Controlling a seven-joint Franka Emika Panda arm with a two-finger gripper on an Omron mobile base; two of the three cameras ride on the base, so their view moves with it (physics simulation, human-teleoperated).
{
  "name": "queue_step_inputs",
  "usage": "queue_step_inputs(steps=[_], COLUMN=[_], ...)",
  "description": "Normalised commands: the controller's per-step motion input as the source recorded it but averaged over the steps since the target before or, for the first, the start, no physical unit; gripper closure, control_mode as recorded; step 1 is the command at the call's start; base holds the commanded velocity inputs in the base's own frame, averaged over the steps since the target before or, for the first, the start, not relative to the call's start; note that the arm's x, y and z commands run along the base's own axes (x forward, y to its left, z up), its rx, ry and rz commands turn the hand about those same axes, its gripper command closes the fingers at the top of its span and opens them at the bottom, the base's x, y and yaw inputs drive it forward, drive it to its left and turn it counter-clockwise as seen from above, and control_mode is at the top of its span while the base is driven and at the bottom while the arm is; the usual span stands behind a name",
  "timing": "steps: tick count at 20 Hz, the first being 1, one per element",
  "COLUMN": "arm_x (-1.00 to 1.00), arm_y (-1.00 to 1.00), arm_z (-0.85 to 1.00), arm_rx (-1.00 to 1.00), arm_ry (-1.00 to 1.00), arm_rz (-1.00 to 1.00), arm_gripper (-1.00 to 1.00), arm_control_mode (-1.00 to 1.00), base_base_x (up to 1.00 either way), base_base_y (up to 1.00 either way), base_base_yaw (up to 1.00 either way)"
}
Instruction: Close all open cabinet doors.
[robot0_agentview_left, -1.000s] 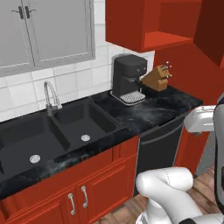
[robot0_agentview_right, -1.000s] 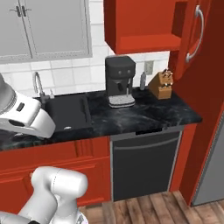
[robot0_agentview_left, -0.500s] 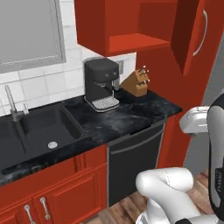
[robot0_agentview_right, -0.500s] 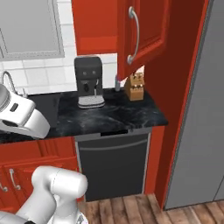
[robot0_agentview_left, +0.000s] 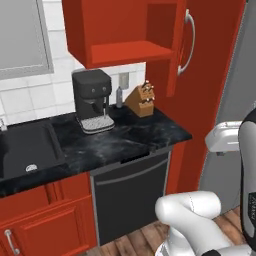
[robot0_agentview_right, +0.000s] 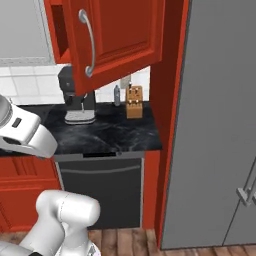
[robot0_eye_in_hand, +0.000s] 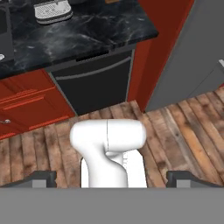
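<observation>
One tall red cabinet door (robot0_agentview_right: 122, 37) with a raised panel stands swung open over the counter, its curved silver handle (robot0_agentview_right: 89, 44) on the left edge. From the left base view the same cabinet door (robot0_agentview_left: 173, 65) appears edge-on beside the open red cabinet box (robot0_agentview_left: 125, 52), with its handle (robot0_agentview_left: 188, 42) facing right. My gripper (robot0_eye_in_hand: 112, 180) is open, its two dark fingertips (robot0_eye_in_hand: 41, 179) wide apart with nothing between them. It points down at the wood floor in front of the dishwasher (robot0_eye_in_hand: 94, 81), far below the door.
A black marble counter (robot0_agentview_left: 130, 137) carries a dark coffee machine (robot0_agentview_left: 92, 100) and a knife block (robot0_agentview_left: 141, 99). A sink (robot0_agentview_left: 25, 147) lies to the left. A tall grey fridge (robot0_agentview_right: 220, 125) stands at the right, past a red side panel (robot0_agentview_left: 210, 75).
The base has driven to the right, so the whole scene slid left; the open door and the fridge came more fully into view. The arm holds the same pose.
</observation>
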Motion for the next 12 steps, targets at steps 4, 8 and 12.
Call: queue_step_inputs(steps=[4, 8, 12], arm_x=[0.00, 0.00, 0.00], arm_y=[0.00, 0.00, 0.00], arm_z=[0.00, 0.00, 0.00], arm_rx=[0.00, 0.00, 0.00], arm_ry=[0.00, 0.00, 0.00], arm_rz=[0.00, 0.00, 0.00], arm_gripper=[-1.00, -1.00, -1.00], arm_control_mode=[1.00, 1.00, 1.00], base_base_x=[0.01, 0.05, 0.11], base_base_y=[-0.53, -0.51, -0.51], base_base_yaw=[0.34, 0.33, 0.27])
